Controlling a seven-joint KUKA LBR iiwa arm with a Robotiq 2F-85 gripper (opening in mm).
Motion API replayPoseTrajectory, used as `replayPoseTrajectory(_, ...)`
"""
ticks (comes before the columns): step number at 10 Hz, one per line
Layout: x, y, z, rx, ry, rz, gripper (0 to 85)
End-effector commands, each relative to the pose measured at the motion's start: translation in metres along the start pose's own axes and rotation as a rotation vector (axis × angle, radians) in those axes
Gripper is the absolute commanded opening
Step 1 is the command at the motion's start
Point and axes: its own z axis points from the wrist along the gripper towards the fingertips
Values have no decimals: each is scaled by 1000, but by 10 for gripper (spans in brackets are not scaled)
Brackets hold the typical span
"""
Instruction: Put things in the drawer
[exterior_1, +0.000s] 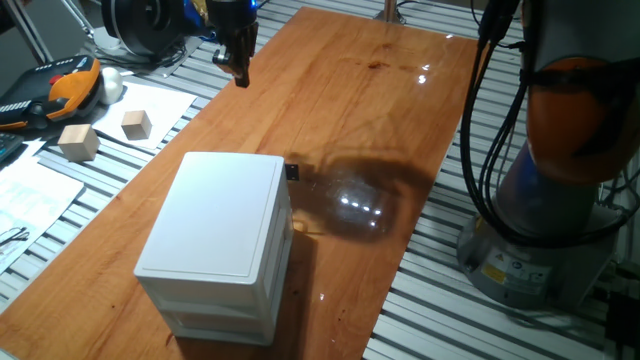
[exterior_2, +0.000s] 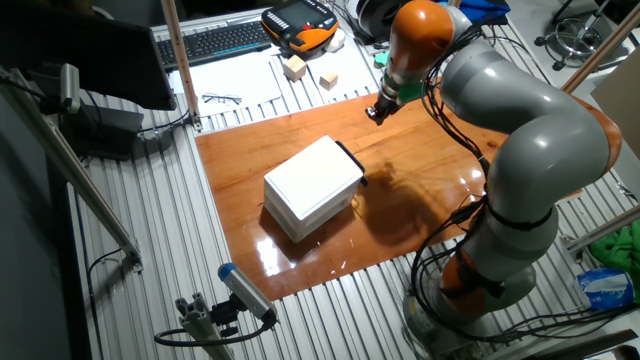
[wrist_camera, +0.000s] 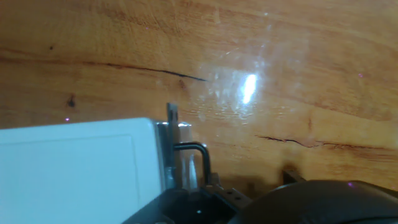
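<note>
The white cabinet (exterior_1: 215, 235) stands in the middle of the wooden table, also seen in the other fixed view (exterior_2: 313, 185). Its top drawer (exterior_1: 284, 200) looks pushed in, with the long black bar handle sticking out on the far right side. My gripper (exterior_1: 240, 76) hangs in the air above the table, close by the cabinet's handle side, and shows in the other fixed view (exterior_2: 374, 112). Its fingers come together in one narrow tip. The tiny wooden cube is not in sight. The hand view shows a white panel (wrist_camera: 74, 168) at lower left.
Two larger pale wooden blocks (exterior_1: 78, 142) (exterior_1: 136, 123) lie on white paper left of the table. An orange-and-black handheld controller (exterior_1: 55, 88) lies behind them. The arm's base (exterior_1: 560, 200) and black cables stand to the right of the table.
</note>
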Motion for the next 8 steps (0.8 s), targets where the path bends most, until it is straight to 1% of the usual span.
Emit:
replayPoseTrajectory(1, -1, -6, -1, 4, 0, 13, 0)
replayPoseTrajectory(2, -2, -9, -1, 13, -1, 17, 0)
replayPoseTrajectory(3, -3, -10, 0, 6, -1, 31, 0)
replayPoseTrajectory(4, -4, -8, 1, -15, 5, 50, 0)
replayPoseTrajectory(5, -2, -7, -1, -10, 10, 45, 0)
replayPoseTrajectory(6, -1, -6, -2, -13, 18, 32, 0)
replayPoseTrajectory(7, 1, -6, -3, 4, 25, 22, 0)
replayPoseTrajectory(8, 2, -6, -5, 6, 37, 24, 0)
